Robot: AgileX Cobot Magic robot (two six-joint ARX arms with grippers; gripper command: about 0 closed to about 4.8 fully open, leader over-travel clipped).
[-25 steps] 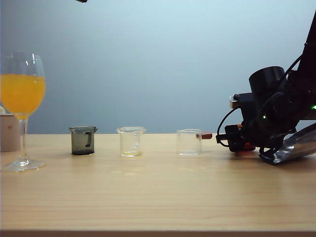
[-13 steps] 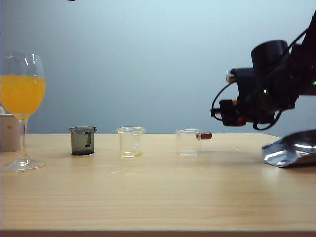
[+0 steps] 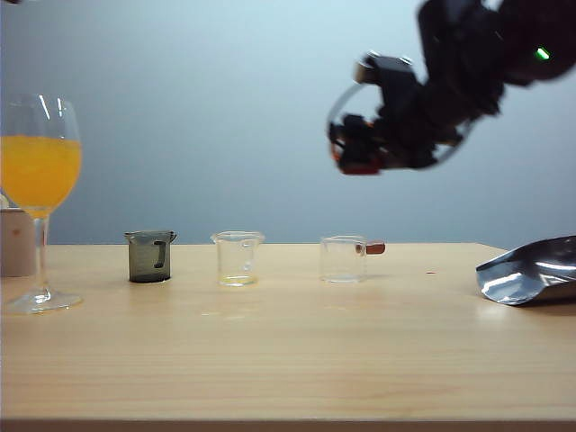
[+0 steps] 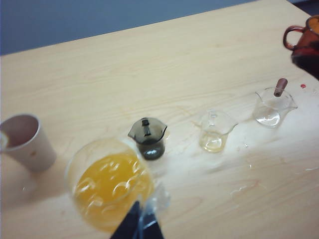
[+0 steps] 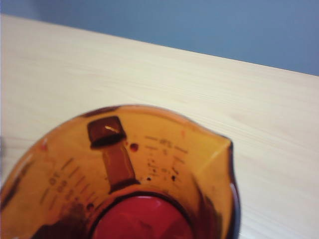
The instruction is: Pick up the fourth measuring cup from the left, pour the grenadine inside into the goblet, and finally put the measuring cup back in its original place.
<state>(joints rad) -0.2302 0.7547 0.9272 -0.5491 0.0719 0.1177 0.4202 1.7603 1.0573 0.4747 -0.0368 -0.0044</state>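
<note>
The fourth measuring cup [image 5: 164,154], amber glass with a loop handle, fills the right wrist view, and the red grenadine [image 5: 142,219] lies in its bottom. My right gripper [image 3: 360,151] is shut on it, high in the air above the clear cup with the brown stub handle [image 3: 345,259]. The amber cup [image 4: 304,37] also shows at the edge of the left wrist view. The goblet [image 3: 40,171] stands at the far left, its bowl holding orange juice [image 4: 112,186]. My left gripper [image 4: 138,226] hangs above the goblet, fingers together and holding nothing.
A smoky grey cup [image 3: 150,256] and a clear cup [image 3: 238,257] stand in the row on the wooden table [image 3: 288,360]. A white paper cup [image 3: 16,241] sits behind the goblet. A silver scoop [image 3: 531,270] lies at the right edge.
My right gripper has lifted the amber cup off the table at the right and carried it up and to the left. The left arm's dark tip at the top edge has slid left.
</note>
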